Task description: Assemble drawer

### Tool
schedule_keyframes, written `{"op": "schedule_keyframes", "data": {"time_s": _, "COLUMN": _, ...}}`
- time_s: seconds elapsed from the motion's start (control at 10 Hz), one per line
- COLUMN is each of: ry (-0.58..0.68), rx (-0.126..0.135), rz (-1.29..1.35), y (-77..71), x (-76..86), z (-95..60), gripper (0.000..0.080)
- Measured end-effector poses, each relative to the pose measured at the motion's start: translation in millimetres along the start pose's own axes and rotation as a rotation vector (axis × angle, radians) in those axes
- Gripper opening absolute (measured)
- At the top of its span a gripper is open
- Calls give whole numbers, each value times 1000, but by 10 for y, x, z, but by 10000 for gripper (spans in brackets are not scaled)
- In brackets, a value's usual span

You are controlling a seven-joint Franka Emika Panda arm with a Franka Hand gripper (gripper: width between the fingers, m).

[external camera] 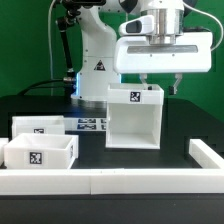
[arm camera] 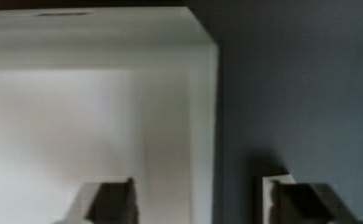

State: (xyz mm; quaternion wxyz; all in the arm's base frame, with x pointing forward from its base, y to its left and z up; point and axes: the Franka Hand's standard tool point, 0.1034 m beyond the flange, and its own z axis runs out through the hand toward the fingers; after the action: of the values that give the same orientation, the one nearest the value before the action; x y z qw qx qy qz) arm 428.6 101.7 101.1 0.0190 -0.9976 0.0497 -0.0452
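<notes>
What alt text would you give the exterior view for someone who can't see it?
A white robot gripper, open, hangs over a tall white shell on a black table. Two shallow white trays sit at the exterior view's left, and a low white rail runs along the front.

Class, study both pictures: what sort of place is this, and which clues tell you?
Probably a robotics lab bench. A robot gripper hangs over a white drawer shell, the white parts carry black-and-white square tags, and a green backdrop stands behind.
</notes>
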Motion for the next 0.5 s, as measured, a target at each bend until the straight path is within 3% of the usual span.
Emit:
{"op": "schedule_keyframes", "data": {"time_s": 0.1, "ry": 0, "rx": 0, "rz": 0, "y": 0, "x": 0, "z": 0, "gripper": 242}}
{"op": "schedule_keyframes", "data": {"time_s": 0.2, "ry": 0, "rx": 0, "rz": 0, "y": 0, "x": 0, "z": 0, "gripper": 72}}
{"op": "schedule_keyframes", "data": {"time_s": 0.3, "ry": 0, "rx": 0, "rz": -1, "y": -1, "x": 0, "z": 0, "gripper": 36}}
{"op": "schedule_keyframes", "data": {"time_s": 0.5, "ry": 0, "rx": 0, "rz": -1, "y": -1, "x": 0, "z": 0, "gripper": 36}}
